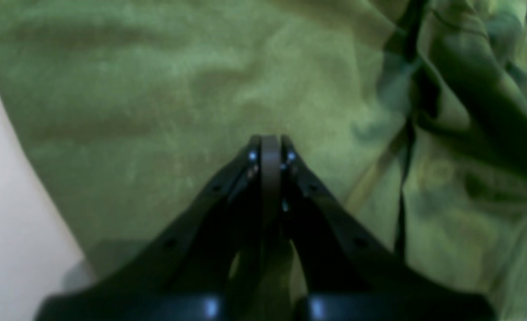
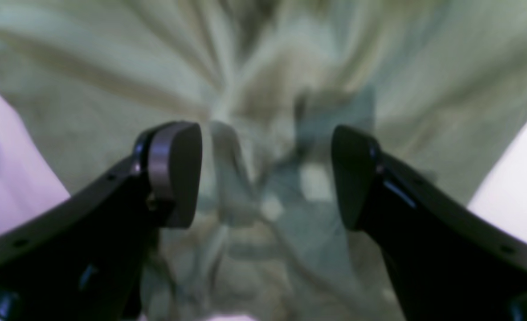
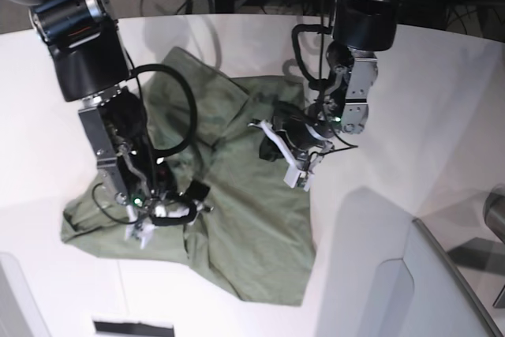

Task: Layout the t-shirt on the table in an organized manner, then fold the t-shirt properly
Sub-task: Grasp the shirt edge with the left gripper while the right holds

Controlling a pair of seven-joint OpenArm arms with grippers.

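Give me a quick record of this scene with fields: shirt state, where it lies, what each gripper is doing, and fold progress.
shirt: t-shirt, green, crumpled, not laid flat
surface: table, white
left gripper: shut, over the shirt's right part in the base view; grip on cloth not clear
right gripper: open, just above wrinkled cloth at the shirt's left part in the base view, holding nothing
fold progress: no fold done; layout unfinished

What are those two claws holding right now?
The right gripper is open, holding nothing. The left gripper is shut; whether it pinches the t-shirt cannot be told.
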